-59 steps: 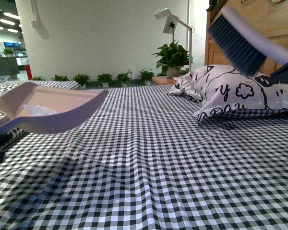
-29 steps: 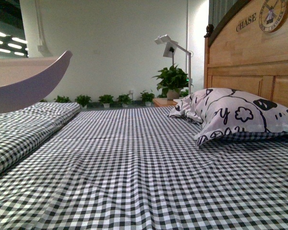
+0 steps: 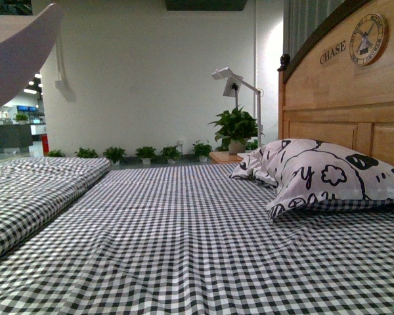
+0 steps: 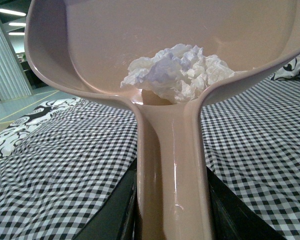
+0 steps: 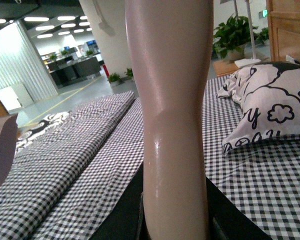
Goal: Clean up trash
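The trash [image 4: 176, 71], a crumpled white wad, lies inside the pinkish dustpan [image 4: 110, 45], at the pan's rear wall just above its handle. The left fingers [image 4: 115, 210] clasp that handle. The right fingers [image 5: 225, 215] grip a similar pale handle [image 5: 172, 115] above the checked bed [image 3: 197, 230], near the doodle pillow [image 3: 322, 174].
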Available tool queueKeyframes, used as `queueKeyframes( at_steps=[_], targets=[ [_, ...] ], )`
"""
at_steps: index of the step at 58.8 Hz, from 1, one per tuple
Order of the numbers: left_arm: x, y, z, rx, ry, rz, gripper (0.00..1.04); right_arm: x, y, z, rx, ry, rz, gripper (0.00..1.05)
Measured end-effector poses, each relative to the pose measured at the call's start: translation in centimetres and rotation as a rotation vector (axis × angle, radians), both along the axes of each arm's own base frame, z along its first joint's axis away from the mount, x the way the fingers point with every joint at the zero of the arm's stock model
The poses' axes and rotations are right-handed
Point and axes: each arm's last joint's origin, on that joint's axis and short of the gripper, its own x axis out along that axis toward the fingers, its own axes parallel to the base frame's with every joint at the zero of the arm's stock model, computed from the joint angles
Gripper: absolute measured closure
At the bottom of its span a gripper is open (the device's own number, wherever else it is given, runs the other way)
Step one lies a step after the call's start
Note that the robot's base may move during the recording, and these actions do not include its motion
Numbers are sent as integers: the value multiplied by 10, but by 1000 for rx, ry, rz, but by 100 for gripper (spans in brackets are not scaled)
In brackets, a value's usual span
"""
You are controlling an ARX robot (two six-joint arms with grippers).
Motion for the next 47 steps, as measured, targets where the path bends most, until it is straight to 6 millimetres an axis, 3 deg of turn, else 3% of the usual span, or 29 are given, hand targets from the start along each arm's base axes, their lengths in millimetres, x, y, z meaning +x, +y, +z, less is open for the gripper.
queueKeyframes(
  at_steps=[20,47],
  targets=[
    [-29,0,-14,-117,-77,73,78,-22,-4,1,10,-38,-44,86],
    [-30,1,-15,-146,-88,73,78,-23,-8,-3,11,-22,-101,86]
  ],
)
